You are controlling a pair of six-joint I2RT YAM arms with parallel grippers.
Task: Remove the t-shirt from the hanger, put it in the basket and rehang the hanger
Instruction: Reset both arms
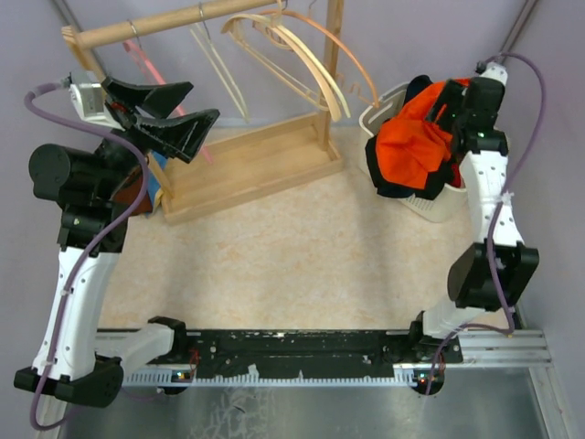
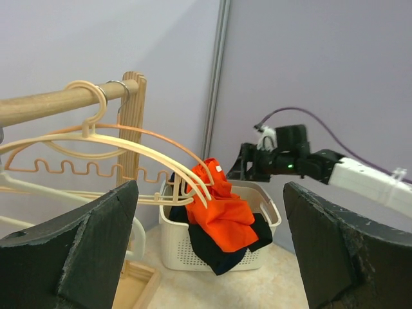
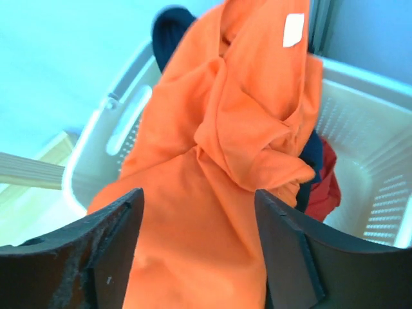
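Pale lilac walls behind and to the sides; below them 1 speckled beige tabletop (image 1: 302,247), matte and flat. At the back left, 1 wooden rack (image 1: 256,155): slatted tray base, upright posts, 1 round rail (image 1: 155,26) across the top. Hung on the rail, at least 4 bare hangers (image 1: 292,55), thin and curved, mostly cream plastic, 1 pink, 1 peach with a wavy lower bar; overlapping, so exact count unclear.

At the back right, 1 white plastic laundry basket (image 1: 430,208), rectangular, walls perforated with small holes, slot handle in the rim. Draped over its near rim and spilling outside, 1 orange t-shirt (image 1: 416,146), soft and crumpled in folds, with a small white label; off every hanger, well apart from the rack. Under it, 1 dark navy garment (image 1: 388,187) hanging over the same rim. Deeper inside the basket, 1 red garment (image 3: 325,187), only partly seen.

2 arms (image 1: 73,293), white links with black joints. Left gripper (image 1: 201,102) raised near the rack's left end, black wedge-shaped fingers spread wide, nothing between them. Right gripper (image 3: 198,193) just above the basket, jaws parted, orange cloth lying beneath and between them; contact between pads and cloth not clear.
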